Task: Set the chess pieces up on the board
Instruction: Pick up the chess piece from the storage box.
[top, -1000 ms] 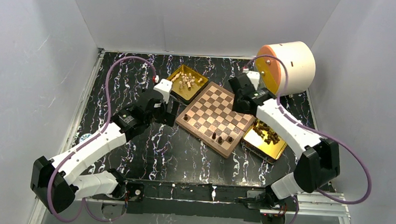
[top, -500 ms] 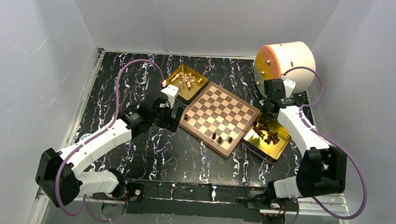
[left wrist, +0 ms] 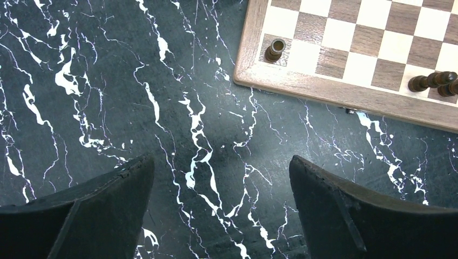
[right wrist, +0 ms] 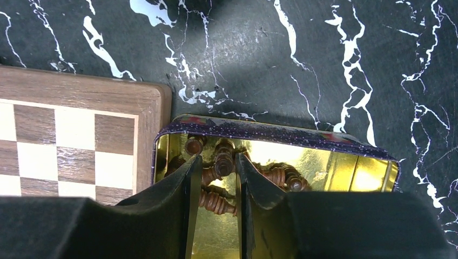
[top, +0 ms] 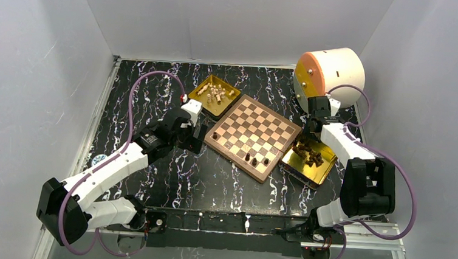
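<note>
On the left, the left gripper (left wrist: 220, 164) is held well above the bare marbled table (left wrist: 135, 97), just off the near-left corner of the board (top: 257, 126). Its fingers are spread wide and nothing is carried between them. Behind it, the pale pieces (top: 216, 93) are seen heaped in the left gold tray (top: 208, 82), none of them yet on a square.

On the board itself, very little is set. One piece (left wrist: 276, 48) stands on the corner square nearest the left gripper, and a few dark pieces (top: 255, 160) are lined along the near edge. The rest of the squares are bare, so the job is judged to be at an early stage.

To the right, the dark pieces (right wrist: 224, 162) are piled in the right gold tray (right wrist: 281, 134), which lies just beside the board's edge. The right gripper (right wrist: 214, 164) is poised straight over that pile, its fingers drawn close with only a narrow slot left. Dark pieces show through the slot, but whether one is pinched cannot be told.

The step in hand is judged to be the fetching of another dark piece. Next, a single piece must be isolated from the tangle, lifted clear of the tray wall, and stood upright on its square.
</note>
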